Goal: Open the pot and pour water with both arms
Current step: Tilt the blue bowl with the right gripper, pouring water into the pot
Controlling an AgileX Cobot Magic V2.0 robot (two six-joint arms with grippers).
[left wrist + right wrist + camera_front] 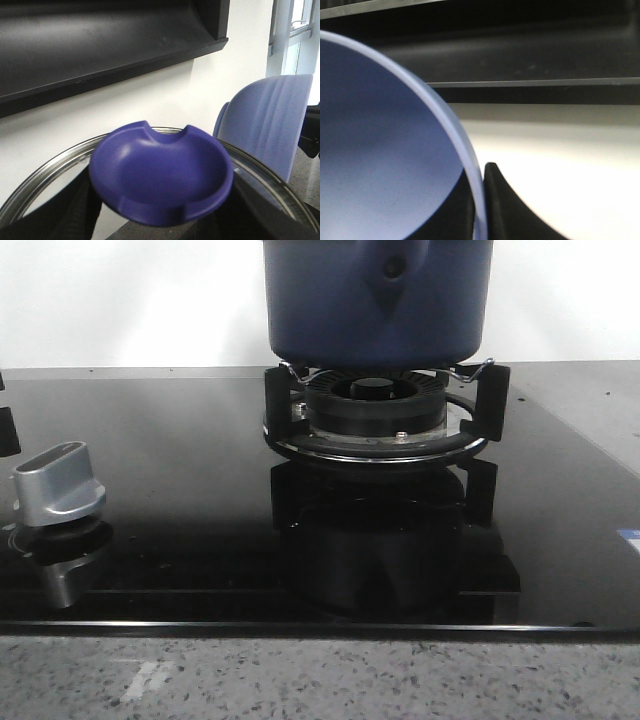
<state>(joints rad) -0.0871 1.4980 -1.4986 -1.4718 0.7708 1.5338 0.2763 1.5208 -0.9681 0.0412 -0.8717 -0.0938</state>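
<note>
Between the dark fingers (75, 210) of the left gripper (165, 220) sits a purple knob (162, 175) with notched rim, fixed on a glass lid (45, 175) whose metal edge curves out to both sides; the fingers press against the knob's flanks, so the left gripper has closed on it. Beyond the lid's rim lie a white wall, a black hood (100, 40) overhead and a pale blue pot side (270, 125), with free space between them. At the right gripper two dark fingers show, one on each side of the pale rim of the pot (380, 150), touching or nearly so; how wide that gripper stands I cannot tell. In the front view the pot (375, 300) sits on the black burner (375, 405), its rounded bottom edge resting against the wire supports, its teardrop boss facing the camera. Around the burner the glossy black cooktop (180, 480) runs open to a silver control knob (58, 485) at the left and to the speckled counter edge (320, 675) in front.
</note>
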